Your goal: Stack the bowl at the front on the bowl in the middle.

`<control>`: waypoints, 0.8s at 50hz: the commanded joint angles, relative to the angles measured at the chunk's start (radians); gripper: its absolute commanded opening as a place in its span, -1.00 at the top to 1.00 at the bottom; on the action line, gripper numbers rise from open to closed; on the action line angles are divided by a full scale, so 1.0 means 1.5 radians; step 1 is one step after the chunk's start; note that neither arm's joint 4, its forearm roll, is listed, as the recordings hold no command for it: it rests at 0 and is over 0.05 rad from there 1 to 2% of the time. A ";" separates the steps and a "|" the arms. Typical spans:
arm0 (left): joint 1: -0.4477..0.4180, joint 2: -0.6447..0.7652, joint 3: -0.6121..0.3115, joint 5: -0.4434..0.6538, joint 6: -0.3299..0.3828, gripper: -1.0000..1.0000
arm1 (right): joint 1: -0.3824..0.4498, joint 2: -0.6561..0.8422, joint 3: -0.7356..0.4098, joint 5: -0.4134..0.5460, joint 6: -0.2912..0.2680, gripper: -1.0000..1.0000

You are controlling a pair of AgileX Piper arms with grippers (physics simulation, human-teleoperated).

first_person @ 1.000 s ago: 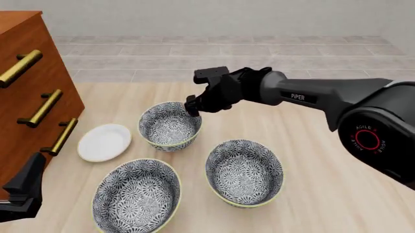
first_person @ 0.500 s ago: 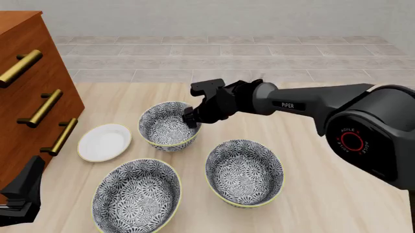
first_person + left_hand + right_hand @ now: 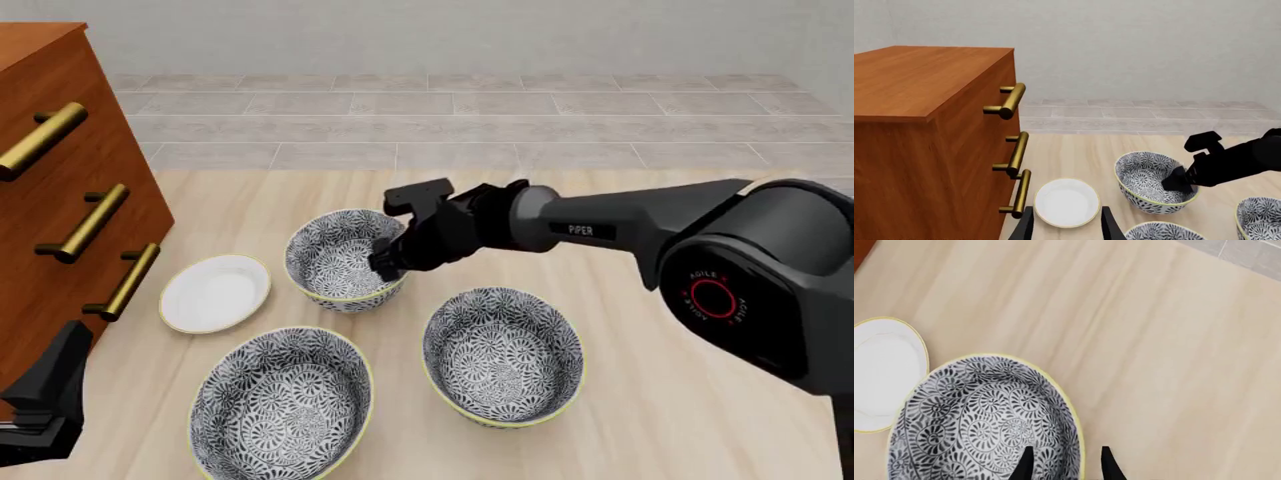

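Note:
The bowl at the front (image 3: 336, 262) is the floral one farthest from the front camera, also seen in the left wrist view (image 3: 1144, 174). My right gripper (image 3: 384, 262) is open and lowered over its right rim. In the right wrist view this bowl (image 3: 981, 415) has its yellow rim between the two fingertips of the right gripper (image 3: 1066, 465), one inside and one outside. The bowl in the middle (image 3: 503, 355) stands upright nearer and to the right, untouched. My left gripper (image 3: 1066, 227) is open at the near left, pointing at the white plate.
A third floral bowl (image 3: 280, 405) sits nearest on the left. A small white plate (image 3: 215, 292) lies left of the far bowl. A wooden dresser (image 3: 54, 200) with brass handles stands along the left edge. Tiled floor lies beyond the table.
My right gripper has moved left and down, from just above the far bowl's right rim to straddling it. The bowls, the plate and the left arm have stayed put.

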State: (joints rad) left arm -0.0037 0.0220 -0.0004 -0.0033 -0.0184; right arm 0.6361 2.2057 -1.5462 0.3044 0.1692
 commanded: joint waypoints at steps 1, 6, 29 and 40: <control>0.001 0.005 0.000 -0.006 0.000 -1.00 | 0.011 -0.005 0.005 -0.001 0.002 -1.00; 0.001 0.001 0.000 -0.003 -0.001 -1.00 | 0.017 -0.014 0.009 -0.001 0.004 1.00; -0.006 0.008 0.000 -0.005 0.003 -1.00 | -0.017 -0.055 0.009 0.002 -0.004 1.00; -0.008 0.019 0.000 -0.016 0.004 -1.00 | -0.032 -0.102 0.012 0.009 -0.013 1.00</control>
State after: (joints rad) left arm -0.0122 0.0350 -0.0002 -0.0123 -0.0135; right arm 0.6061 2.1066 -1.5292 0.3089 0.1471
